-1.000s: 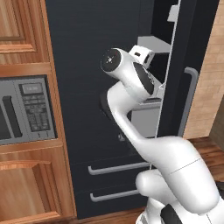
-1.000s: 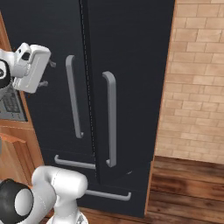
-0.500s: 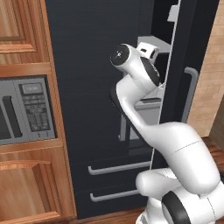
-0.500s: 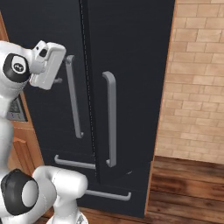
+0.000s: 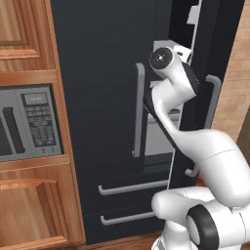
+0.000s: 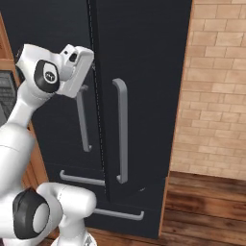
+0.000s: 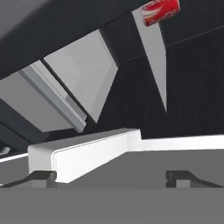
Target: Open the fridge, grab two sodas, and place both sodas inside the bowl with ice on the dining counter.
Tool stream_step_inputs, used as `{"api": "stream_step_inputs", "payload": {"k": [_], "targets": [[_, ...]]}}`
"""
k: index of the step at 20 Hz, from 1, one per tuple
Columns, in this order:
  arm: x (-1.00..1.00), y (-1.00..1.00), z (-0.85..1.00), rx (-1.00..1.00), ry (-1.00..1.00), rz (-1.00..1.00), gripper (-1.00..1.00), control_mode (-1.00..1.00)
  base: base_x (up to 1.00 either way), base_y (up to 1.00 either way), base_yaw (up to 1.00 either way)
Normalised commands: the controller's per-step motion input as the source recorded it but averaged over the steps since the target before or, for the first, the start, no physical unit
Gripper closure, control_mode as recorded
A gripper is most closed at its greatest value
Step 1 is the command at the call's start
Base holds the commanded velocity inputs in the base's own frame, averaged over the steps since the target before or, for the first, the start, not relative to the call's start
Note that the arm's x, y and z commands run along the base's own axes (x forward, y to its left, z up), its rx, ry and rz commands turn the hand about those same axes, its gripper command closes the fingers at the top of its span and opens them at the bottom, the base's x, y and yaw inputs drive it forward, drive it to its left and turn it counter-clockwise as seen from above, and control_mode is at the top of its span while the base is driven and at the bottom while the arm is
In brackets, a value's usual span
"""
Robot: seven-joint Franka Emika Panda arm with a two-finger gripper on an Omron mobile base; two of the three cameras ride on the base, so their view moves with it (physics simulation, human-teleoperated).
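A tall black fridge (image 5: 97,97) stands between wood cabinets with a grey microwave (image 5: 27,122) on the left and a brick wall (image 6: 216,86) on the right. Its right door (image 6: 144,96) stands partly open, showing grey shelves (image 5: 158,139) through the gap. The white robot arm reaches up with its gripper (image 7: 111,177) pointed into that gap at upper-shelf height. Both dark fingertips (image 7: 41,177) sit far apart at the bottom of the hand view, so the jaws are spread wide and hold nothing.

One red soda can (image 7: 160,11) shows at the top edge of the hand view, well inside the fridge and apart from the gripper. The view is rolled, so whether it stands or lies cannot be told. The can is likely light, stiff and smooth, so it may slip or tip; a grip across the middle of its round side seems safest.

Room is tight: the door edge and a white shelf lip (image 7: 87,153) lie close to the hand. The gap looks narrow for the arm.
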Motion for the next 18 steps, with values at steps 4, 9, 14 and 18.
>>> {"api": "stream_step_inputs", "payload": {"k": [4, 9, 14, 18], "targets": [[-0.09, -0.56, 0.0, 0.0, 0.01, 0.01, -1.0, -1.0, 0.0, 0.0, 0.0], [-0.41, -0.56, 0.0, 0.0, 0.0, 0.0, -1.0, -1.0, 0.0, 0.0, 0.0], [-0.27, -0.66, 0.0, 0.0, 0.0, 0.0, -1.0, -1.0, 0.0, 0.0, 0.0], [-0.2, -0.75, 0.0, 0.0, 0.03, 0.0, -1.0, -1.0, 0.0, 0.0, 0.0]]}}
